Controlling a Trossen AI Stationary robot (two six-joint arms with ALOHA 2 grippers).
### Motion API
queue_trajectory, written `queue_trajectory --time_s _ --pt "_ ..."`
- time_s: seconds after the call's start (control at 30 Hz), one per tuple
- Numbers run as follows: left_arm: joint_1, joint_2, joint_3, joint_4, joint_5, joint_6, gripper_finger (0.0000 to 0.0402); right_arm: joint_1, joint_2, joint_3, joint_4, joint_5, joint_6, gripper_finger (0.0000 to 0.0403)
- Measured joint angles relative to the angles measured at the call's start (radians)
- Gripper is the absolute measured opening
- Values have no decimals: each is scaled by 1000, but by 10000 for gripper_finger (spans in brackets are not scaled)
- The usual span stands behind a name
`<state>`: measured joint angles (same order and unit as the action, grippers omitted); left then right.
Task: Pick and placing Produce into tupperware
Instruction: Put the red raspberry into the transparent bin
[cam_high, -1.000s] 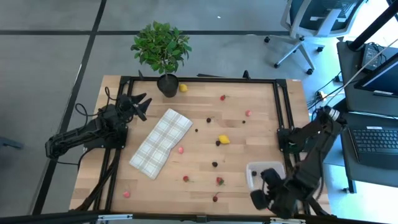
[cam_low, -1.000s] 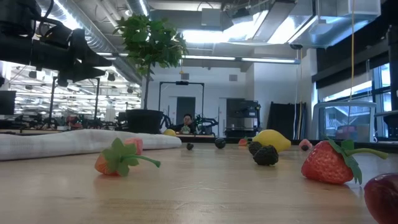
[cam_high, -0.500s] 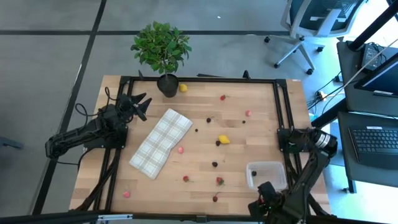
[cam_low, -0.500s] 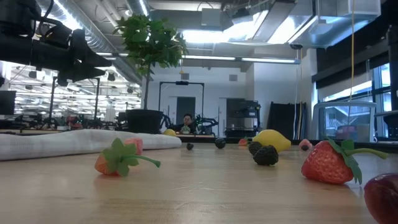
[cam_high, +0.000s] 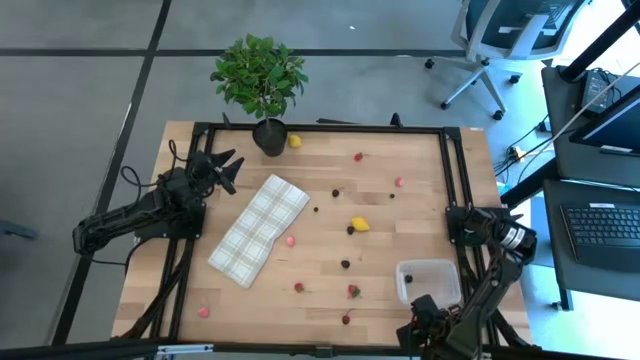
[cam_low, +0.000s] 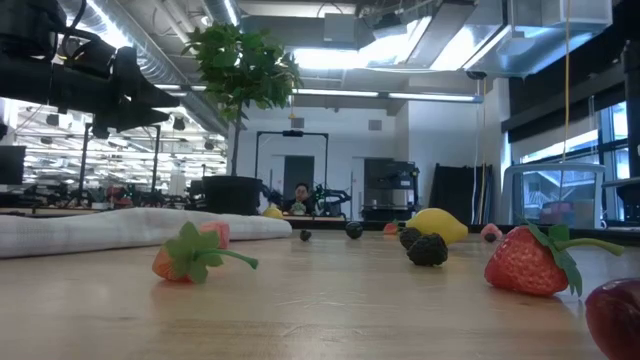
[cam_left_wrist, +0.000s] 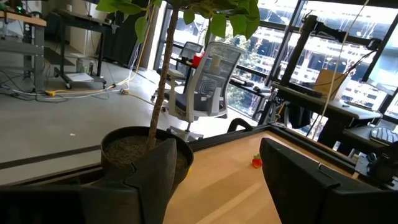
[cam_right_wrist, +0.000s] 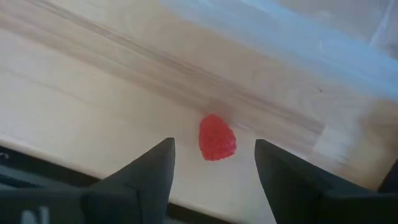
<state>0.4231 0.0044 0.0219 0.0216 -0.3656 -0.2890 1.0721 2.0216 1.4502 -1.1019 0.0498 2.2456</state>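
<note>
Matt wood table (cam_high: 400, 215); clear plastic tupperware (cam_high: 428, 279); plaid cloth (cam_high: 259, 229).

The clear tub (cam_high: 428, 279) sits upright near the desk's (cam_high: 400, 215) 4 o'clock corner, rounded at the corners and thick at the rim; a dark berry is inside. The little toy fruit lies loose all over the wood. A yellow lemon (cam_high: 360, 224) rests near the centre, another lemon (cam_high: 294, 142) at 12 o'clock. Red strawberries (cam_high: 353, 291) lie toward 6 o'clock, with a pink piece (cam_high: 203, 311) off at 7 o'clock. Dark berries (cam_high: 345, 264) dot the middle. One red berry (cam_right_wrist: 217, 138) lies on the wood just beside the tub's wall.
</note>
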Motion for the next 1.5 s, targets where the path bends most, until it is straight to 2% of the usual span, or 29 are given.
queue_trajectory --time_s 0.5,0.67,1.07,1.3,1.5 --pt "0 0 0 0 0 0 225 -5 65 0 21 -1 2 218" --pt "0 0 0 0 0 0 225 -5 65 0 20 -10 2 191" --pt "0 0 0 0 0 1 225 -5 65 0 17 -34 -2 95" --pt "0 0 0 0 0 1 225 -7 65 7 17 -49 -2 96" --pt "0 0 0 0 0 1 225 -22 23 101 -6 -24 -66 96"
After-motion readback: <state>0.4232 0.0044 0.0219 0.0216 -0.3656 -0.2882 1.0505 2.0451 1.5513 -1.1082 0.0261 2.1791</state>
